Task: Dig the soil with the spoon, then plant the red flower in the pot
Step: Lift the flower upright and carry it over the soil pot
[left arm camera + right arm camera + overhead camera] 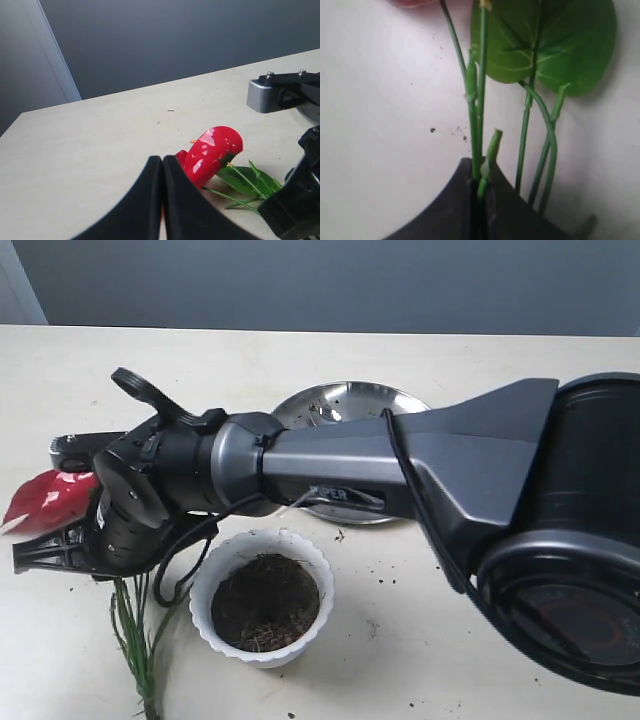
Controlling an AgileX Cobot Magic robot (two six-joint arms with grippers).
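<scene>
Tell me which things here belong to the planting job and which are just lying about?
In the job: red flower, gripped at its stalks by the right end effector; white pot; soil inside it.
Lying about: steel plate; soil crumbs on the table.

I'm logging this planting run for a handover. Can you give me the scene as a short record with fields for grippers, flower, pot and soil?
right gripper: shut on the stems of the red flower, on the left side of the exterior view
left gripper: shut, empty, near the red bloom
red flower: held in the right gripper, left of the pot, not in it
pot: white, upright, in front of the steel plate
soil: dark, inside the pot
stage: flower gripped, not yet planted
</scene>
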